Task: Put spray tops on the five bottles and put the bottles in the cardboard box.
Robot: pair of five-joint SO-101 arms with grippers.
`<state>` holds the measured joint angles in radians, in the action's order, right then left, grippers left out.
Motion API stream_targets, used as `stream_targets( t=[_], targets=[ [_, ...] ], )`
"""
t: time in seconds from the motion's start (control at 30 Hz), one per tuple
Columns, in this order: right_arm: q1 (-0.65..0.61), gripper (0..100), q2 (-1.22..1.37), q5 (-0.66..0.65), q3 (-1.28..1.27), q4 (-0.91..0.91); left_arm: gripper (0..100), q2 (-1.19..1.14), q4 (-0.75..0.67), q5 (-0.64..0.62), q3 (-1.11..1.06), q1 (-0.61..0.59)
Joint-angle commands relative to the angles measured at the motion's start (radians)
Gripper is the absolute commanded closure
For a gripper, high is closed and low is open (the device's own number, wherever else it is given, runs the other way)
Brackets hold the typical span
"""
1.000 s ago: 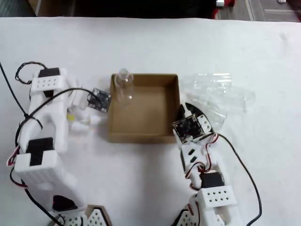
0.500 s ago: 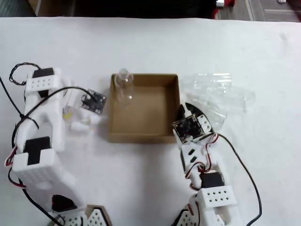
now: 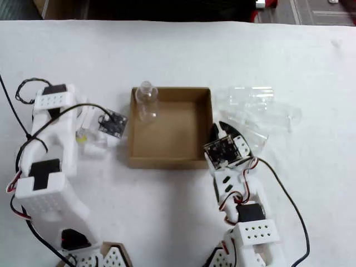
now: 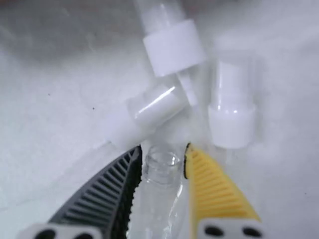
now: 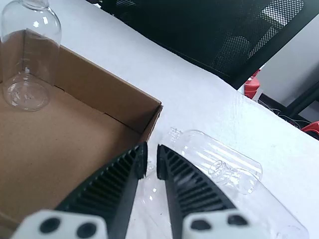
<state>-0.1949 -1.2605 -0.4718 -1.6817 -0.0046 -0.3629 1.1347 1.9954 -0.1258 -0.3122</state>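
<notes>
- Your left gripper (image 4: 162,152) sits left of the box. Its grey and yellow jaws pinch the neck of a clear bottle (image 4: 160,172), which has an open mouth and no top.
- Three white spray tops (image 4: 174,47) are clustered just past that mouth on the white table (image 3: 178,50). One lies crosswise right at the rim.
- Change: over the last second your left wrist pulled away from the left wall of the cardboard box (image 3: 167,162). The right arm hasn't moved.
- Your right gripper (image 5: 151,148) has its jaws almost pressed together with a thin gap, gripping nothing. It is at the box's near right corner.
- An upright bottle (image 3: 147,103), clear, stands in the box's far left corner.
- Loose bottles (image 3: 261,111), clear, lie on their sides just right of the box.
</notes>
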Motion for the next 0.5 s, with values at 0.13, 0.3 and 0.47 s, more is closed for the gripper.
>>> stream_targets(
  t=[0.13,0.3,0.47],
  targets=[
    [0.002,97.4,0.007,-0.011,-0.009,-0.010,88,0.005,-0.017,0.003,0.014,0.007],
    [0.002,97.4,0.007,-0.011,-0.009,-0.010,96,0.007,-0.005,0.000,0.061,0.007],
    [0.004,97.4,0.007,-0.011,-0.009,-0.010,98,0.071,0.135,-0.104,0.147,0.035]
  ],
)
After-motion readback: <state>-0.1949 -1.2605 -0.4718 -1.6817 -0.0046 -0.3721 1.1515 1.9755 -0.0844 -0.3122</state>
